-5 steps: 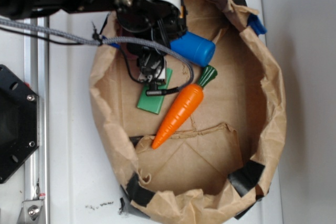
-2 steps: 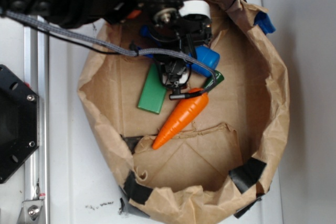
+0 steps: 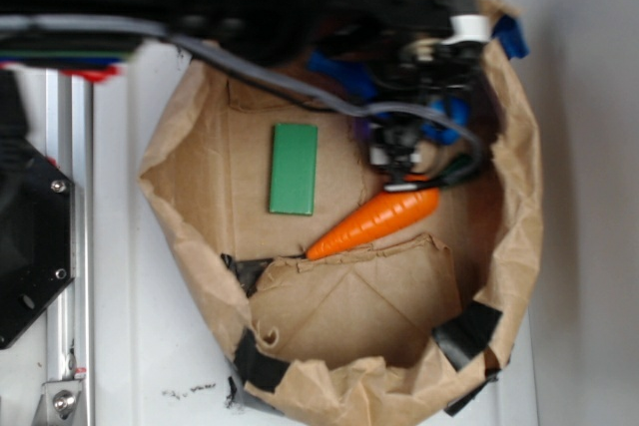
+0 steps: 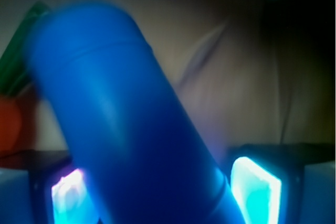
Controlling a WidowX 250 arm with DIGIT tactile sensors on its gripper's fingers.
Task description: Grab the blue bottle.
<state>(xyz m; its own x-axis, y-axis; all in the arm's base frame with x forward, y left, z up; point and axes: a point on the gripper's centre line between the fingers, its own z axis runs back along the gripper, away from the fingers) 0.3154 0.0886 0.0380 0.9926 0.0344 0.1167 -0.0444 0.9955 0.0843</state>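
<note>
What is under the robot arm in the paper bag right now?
The blue bottle lies beneath the gripper, between its fingers in the wrist view; overhead only blue slivers show. The carrot lies in front, its leafy end covered. The green block is uncovered.

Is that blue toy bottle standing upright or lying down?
Cannot tell for certain. In the wrist view the matte blue toy bottle slants between the gripper's fingers; from outside, the arm hides most of it.

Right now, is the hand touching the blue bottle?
Cannot tell. In the wrist view the blue bottle lies between the hand's pads, but blur hides any contact.
</note>
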